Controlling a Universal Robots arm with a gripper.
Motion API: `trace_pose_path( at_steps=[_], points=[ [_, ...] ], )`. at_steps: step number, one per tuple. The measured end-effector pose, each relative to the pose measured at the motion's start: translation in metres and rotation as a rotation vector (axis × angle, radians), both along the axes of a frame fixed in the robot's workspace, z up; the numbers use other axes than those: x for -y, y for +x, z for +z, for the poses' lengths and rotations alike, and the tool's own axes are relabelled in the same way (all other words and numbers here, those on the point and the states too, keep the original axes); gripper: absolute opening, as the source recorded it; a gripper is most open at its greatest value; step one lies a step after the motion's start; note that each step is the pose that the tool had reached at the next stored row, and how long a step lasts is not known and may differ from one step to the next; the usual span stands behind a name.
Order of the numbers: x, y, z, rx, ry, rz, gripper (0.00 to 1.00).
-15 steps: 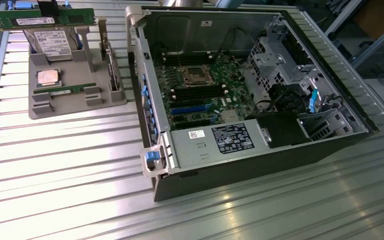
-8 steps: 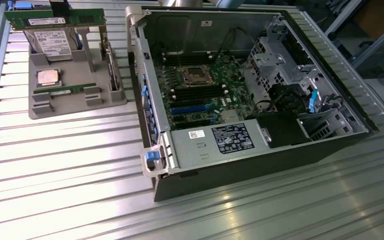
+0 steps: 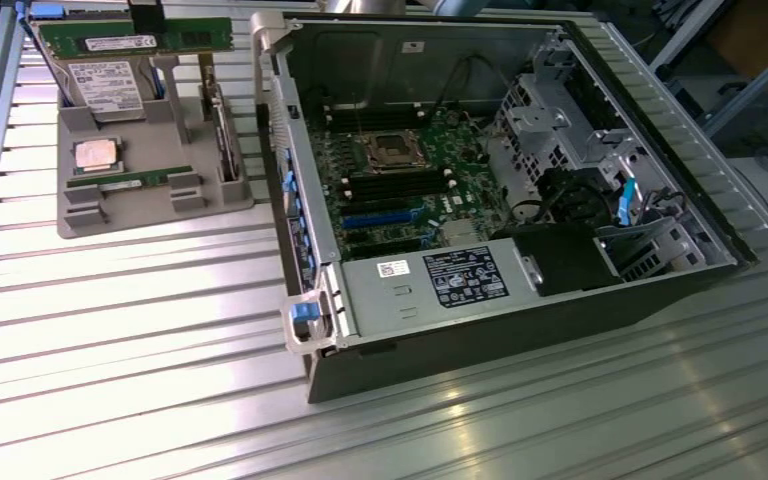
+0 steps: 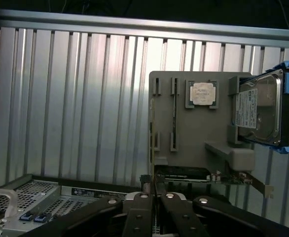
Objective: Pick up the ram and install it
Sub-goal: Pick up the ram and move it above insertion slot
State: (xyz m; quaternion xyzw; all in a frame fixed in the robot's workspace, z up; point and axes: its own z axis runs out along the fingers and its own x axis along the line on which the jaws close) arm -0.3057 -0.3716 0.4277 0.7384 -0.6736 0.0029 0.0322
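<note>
end effector (image 3: 148, 17): clenched on the ram, fingers pinching its top edge.
ram (image 3: 131, 41): hanging just under the fingers, standing on edge, long axis level, ends pointing to the exterior view's left and right.
step: pick-up, grasp made; can't tell yet if it's clear of the grey holder (image 3: 144, 212) beneath.
install calls for, i'd say: long axis lined up with the motherboard slots (image 3: 391, 185), well apart.
</note>
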Motion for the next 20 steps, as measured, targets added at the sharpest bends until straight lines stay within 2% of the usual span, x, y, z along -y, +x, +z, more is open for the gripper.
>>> trace_pose_path(
  at_steps=[3, 20],
  points=[
    [0.0000, 0.004, 0.0000, 0.0000, 0.0000, 0.000, 0.12],
    [0.0000, 0.046, -0.0005, 0.0000, 0.0000, 0.004, 0.12]
  ],
)
